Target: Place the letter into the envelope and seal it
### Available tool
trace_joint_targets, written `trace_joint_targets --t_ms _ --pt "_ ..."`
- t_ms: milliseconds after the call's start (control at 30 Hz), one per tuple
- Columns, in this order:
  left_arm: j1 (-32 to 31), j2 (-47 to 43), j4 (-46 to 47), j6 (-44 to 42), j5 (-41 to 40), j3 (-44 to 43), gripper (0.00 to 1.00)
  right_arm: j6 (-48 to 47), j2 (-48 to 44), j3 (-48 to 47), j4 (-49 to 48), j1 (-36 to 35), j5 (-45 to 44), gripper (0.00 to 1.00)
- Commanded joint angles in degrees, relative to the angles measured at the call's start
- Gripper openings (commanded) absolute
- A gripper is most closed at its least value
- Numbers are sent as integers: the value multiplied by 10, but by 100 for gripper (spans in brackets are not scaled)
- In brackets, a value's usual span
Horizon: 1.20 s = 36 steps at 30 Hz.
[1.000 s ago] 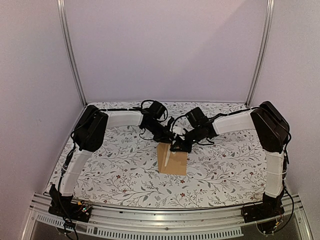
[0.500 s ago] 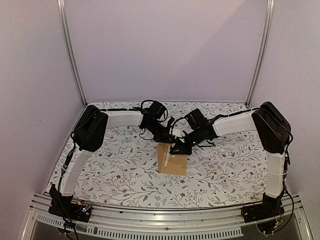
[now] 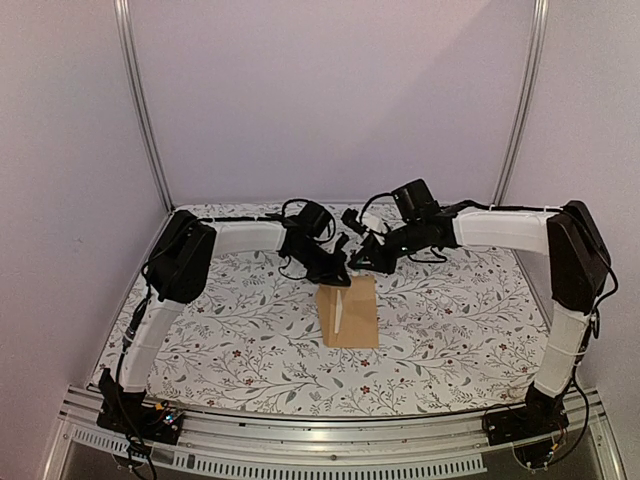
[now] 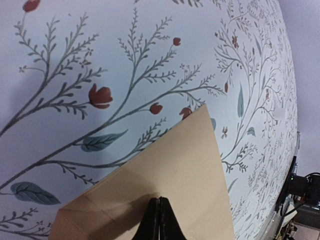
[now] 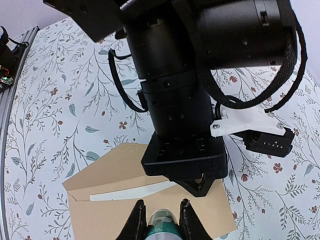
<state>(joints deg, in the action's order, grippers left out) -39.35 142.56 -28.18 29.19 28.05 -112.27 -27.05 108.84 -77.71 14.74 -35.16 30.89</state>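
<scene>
The tan envelope [image 3: 352, 314] lies in the middle of the floral table, also in the left wrist view [image 4: 180, 170] and right wrist view [image 5: 115, 210]. A cream strip of the letter [image 5: 130, 191] shows in its mouth; it appears as a pale line from above [image 3: 340, 312]. My left gripper [image 3: 341, 281] [image 4: 159, 214] is shut, its tips pressing on the envelope. Its black body [image 5: 182, 150] fills the right wrist view. My right gripper [image 3: 368, 255] [image 5: 162, 220] hovers above and behind the envelope. It is shut on a teal cylinder with a clear tip [image 5: 163, 229], like a glue stick.
The floral tablecloth [image 3: 230, 330] covers the table. Aluminium frame posts [image 3: 140, 110] stand at the back corners, with walls close on three sides. A metal rail [image 3: 330, 440] runs along the near edge. Black cables hang by both wrists.
My right gripper has lifted off the envelope and drawn back up and to the right. The left gripper stays pressed on the envelope, and more of the envelope's face shows.
</scene>
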Motion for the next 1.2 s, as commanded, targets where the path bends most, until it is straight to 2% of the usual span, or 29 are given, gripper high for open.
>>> trace_joint_targets --t_ms 0,133,300,400,500,633,767,900,1033,1167 --pt "11 -7 1 -15 -13 -12 1 42 -50 -7 24 18 39 0" --pt "10 -76 79 -17 -15 0 16 90 -107 -16 31 67 75 0" --pt "7 -195 223 -35 -13 80 35 139 -145 -71 58 125 141 0" --pt "-4 -269 333 -91 27 148 48 168 -146 -119 78 144 178 0" --pt "-27 -335 392 -162 21 194 53 194 -142 -160 86 150 222 0" --pt "-44 -361 382 -232 25 191 60 249 -129 -192 84 150 291 2" --pt "-60 -347 317 -270 16 144 67 311 -116 -200 67 150 329 3" --pt "-71 -322 238 -279 -43 97 67 325 -113 -199 62 149 340 3" --pt "-79 -316 243 -281 -30 92 66 328 -114 -196 61 143 340 3" --pt "-80 -303 244 -270 -4 74 60 319 -119 -194 66 132 322 3"
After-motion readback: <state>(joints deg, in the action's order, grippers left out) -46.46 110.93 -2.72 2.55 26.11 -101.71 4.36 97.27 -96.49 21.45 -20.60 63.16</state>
